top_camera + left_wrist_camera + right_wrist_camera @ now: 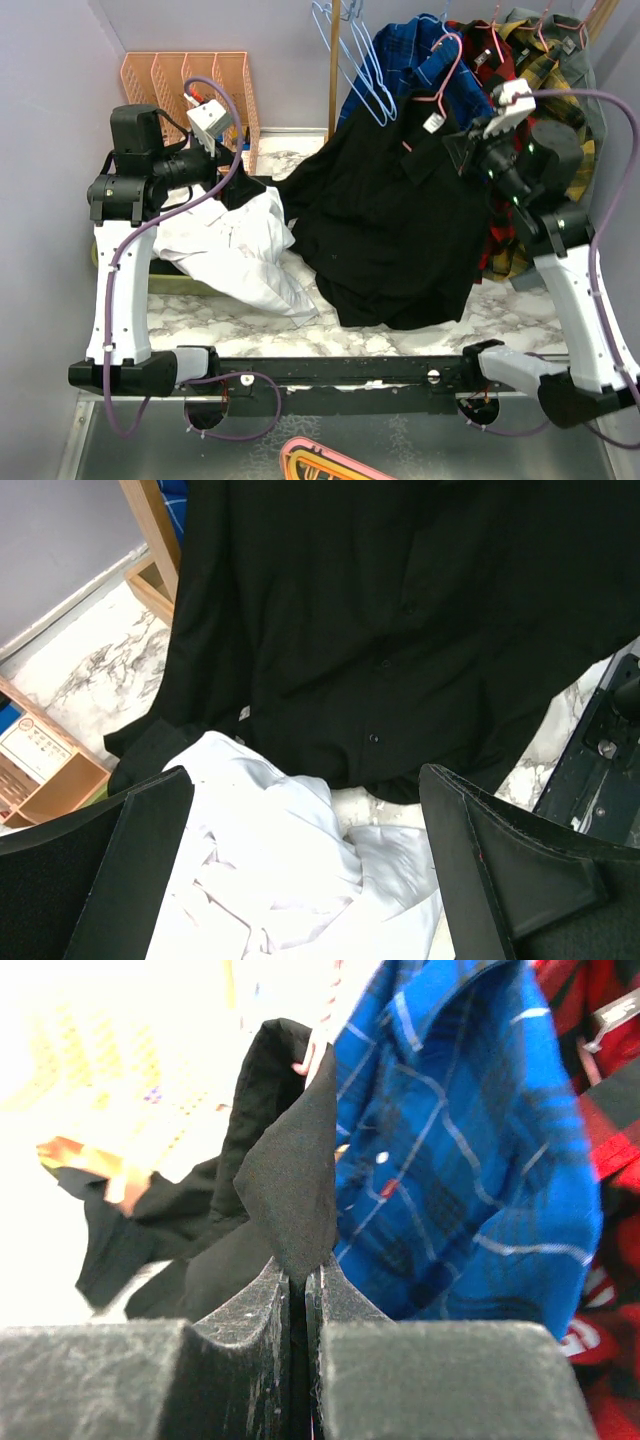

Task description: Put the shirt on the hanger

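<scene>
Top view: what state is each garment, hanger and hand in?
black shirt, raised at one edge, rest draped onto the table
pink hanger, hanging upright at the shirt's raised edge
right hand, shut on the black shirt
left hand, open, holding nothing
white garment, crumpled on the table
blue plaid shirt, hanging

The shirt (390, 220) hung at the centre, its top up by the hanger (441, 90) at the back right and its lower part spilling forward onto the surface (280, 325). A second garment (240, 250) lay on the surface to its left, touching its edge. The left hand (235, 185) hovered above that garment, fingers spread apart. The right hand (298, 1270) sat at the shirt's upper right, just beside the hanger, fingers pressed together on a fold of the shirt. Other hung shirts (420, 50) were right behind it. An upright post (333, 70) stood behind the shirt, with spare hangers (350, 60) just to its right. A slotted rack (190, 85) stood at the back left.
</scene>
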Controlling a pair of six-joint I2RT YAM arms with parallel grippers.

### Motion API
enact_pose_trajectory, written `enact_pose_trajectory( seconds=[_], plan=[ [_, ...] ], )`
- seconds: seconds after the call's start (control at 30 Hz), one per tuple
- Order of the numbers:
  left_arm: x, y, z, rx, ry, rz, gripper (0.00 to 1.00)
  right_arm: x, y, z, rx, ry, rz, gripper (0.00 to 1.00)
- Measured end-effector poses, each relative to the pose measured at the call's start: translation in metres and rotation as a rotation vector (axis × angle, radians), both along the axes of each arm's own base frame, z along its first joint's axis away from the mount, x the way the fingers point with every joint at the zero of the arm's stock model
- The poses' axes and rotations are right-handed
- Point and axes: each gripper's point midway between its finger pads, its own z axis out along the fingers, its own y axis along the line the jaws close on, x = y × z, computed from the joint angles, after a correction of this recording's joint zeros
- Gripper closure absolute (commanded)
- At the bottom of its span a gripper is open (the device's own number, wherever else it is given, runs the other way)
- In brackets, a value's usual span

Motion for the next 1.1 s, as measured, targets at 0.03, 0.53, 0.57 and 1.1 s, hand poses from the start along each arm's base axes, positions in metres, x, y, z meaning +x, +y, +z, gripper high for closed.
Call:
enact_pose_trajectory(
  seconds=[0.03, 0.53, 0.57, 1.1],
  plan=[
    [0.0, 0.0, 0.0, -0.001, 0.0, 0.0, 0.01, 0.009, -0.002, 0.007, -0.013, -0.006, -0.019, 0.99],
    [-0.002, 0.003, -0.002, -0.012, 0.007, 0.003, 0.02, 0.098, -0.017, -0.017, -0.196, 0.071, -0.177, 0.99],
    [-0.002, 0.003, -0.002, -0.012, 0.008, 0.002, 0.02, 0.099, -0.015, -0.011, -0.191, 0.051, -0.171, 0.99],
    [-0.001, 0.006, -0.003, -0.028, 0.025, 0.012, 0.02, 0.113, 0.019, 0.038, -0.086, -0.095, -0.028, 0.99]
  ],
)
